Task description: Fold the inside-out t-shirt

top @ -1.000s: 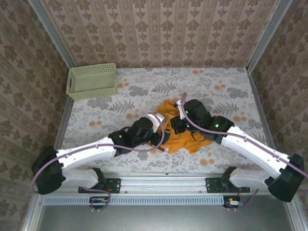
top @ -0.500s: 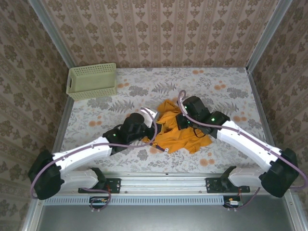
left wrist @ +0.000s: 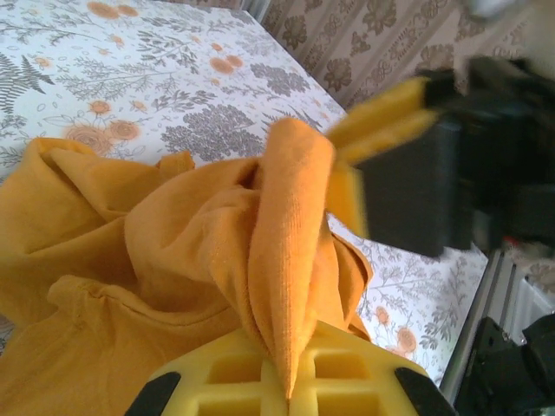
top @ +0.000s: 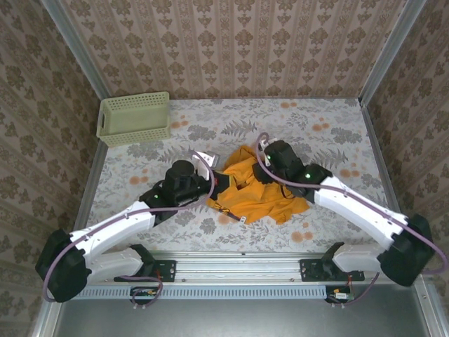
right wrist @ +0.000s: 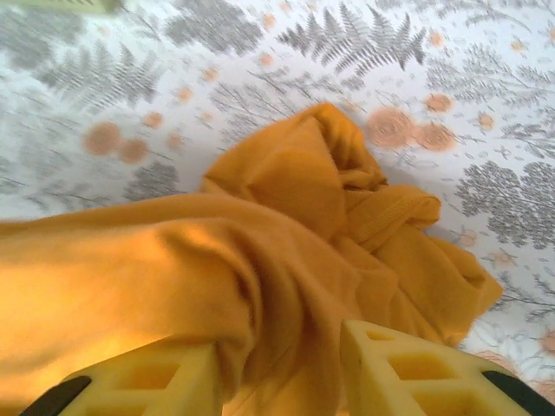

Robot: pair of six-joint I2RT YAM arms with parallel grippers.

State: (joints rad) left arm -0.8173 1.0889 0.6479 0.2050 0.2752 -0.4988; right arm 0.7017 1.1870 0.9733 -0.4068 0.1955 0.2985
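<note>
1. Looking down from the top cam, the shirt (top: 256,195) is a crumpled orange heap on the flowery tabletop (top: 330,133). It sits about mid-width, a bit toward the near edge, right between the two arms.
2. The left gripper (top: 216,184) reaches in from the left and meets the heap's left edge. On its wrist cam the jaws are clamped together on a fold of shirt. The fold pokes up from between the yellow fingers (left wrist: 364,371) as a narrow upright ridge, and the rest of the cloth sags away toward the tabletop behind it.
3. The right gripper (top: 269,167) comes in from the right and sits over the far part of the heap. On its wrist cam the jaws are apart, with a thick roll of cloth lying in the gap between them. Can't tell if either finger is actually pressing on it.
4. The left wrist cam also catches the right gripper's yellow fingers and blurry black body just past the top of that ridge. They're really close to it, but touching or not, no idea.
5. Further out on the right wrist cam, the shirt bunches into a lump with a thicker rolled edge curling across it. That part rests on the tabletop.
6. A pale green basket (top: 135,118) sits in the far left corner, well apart from the shirt and both arms.
</note>
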